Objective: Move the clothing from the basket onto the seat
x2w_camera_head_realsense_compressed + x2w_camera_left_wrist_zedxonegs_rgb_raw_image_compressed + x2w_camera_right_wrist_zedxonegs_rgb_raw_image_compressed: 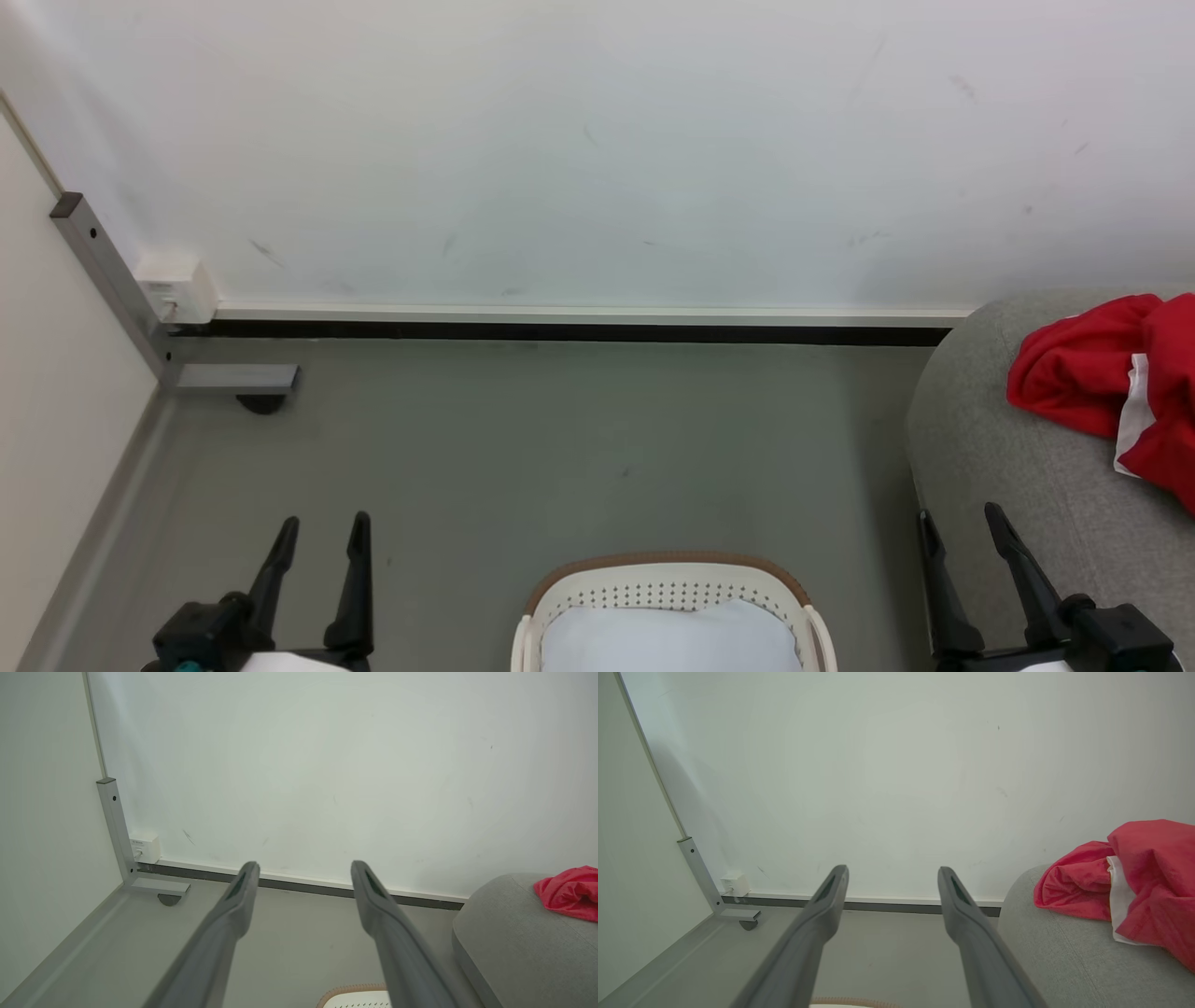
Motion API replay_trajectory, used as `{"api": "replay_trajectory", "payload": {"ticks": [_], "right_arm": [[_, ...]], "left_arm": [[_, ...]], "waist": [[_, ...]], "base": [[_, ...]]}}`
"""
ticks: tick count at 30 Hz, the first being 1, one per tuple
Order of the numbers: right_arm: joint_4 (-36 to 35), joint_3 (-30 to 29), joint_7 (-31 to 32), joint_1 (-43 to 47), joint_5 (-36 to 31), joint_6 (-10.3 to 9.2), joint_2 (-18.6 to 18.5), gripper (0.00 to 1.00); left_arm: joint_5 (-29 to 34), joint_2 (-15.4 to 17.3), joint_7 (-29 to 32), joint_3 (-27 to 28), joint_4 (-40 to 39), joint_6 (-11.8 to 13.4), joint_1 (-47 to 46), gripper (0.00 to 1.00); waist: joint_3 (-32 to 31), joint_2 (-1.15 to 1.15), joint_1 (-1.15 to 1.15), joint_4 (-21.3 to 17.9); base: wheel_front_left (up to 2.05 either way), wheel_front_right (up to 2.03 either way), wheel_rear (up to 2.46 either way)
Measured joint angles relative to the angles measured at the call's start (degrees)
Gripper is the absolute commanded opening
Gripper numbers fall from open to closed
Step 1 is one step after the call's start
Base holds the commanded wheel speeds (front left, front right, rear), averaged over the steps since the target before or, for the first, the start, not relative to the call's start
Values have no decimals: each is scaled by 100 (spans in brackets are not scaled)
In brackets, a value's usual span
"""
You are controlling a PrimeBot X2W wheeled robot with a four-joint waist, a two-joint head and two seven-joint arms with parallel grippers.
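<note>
Looks pretty much done: red clothing (1088, 373) sits on the grey seat (1008, 485), and the basket (667, 581) shows no red where visible. Left pincer (326, 519) and right pincer (958, 511) are spread wide, holding nothing.

My head camera looks forward and down at the floor (560, 448) and wall (597, 140). Both wrist cameras, lower, face that wall and the corner post (114, 826); all three share the seat (1008, 485) at right.

Clothing (1092, 369) on seat (1008, 485), rt of basket (667, 591); wall (597, 140) behind.
</note>
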Motion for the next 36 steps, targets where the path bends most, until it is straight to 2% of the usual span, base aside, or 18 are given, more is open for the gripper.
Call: {"api": "replay_trajectory", "payload": {"ticks": [10,11,16,36], "right_arm": [[53,51,-1,-10,34,0,0,100],[64,56,0,-5,34,0,1,0],[277,65,37,125,68,1,10,0],[272,-113,464,112,2073,0,-48,0]], "left_arm": [[70,-57,1,43,-26,-48,1,100],[68,-62,0,44,-15,-47,4,0],[37,-123,29,26,233,-47,161,0],[-1953,-135,572,149,209,-47,119,0]], "waist": [[9,0,0,18],[14,0,0,18],[15,0,0,19],[37,0,0,29]], "base": [[0,0,0],[0,0,0],[0,0,0],[0,0,0]]}}
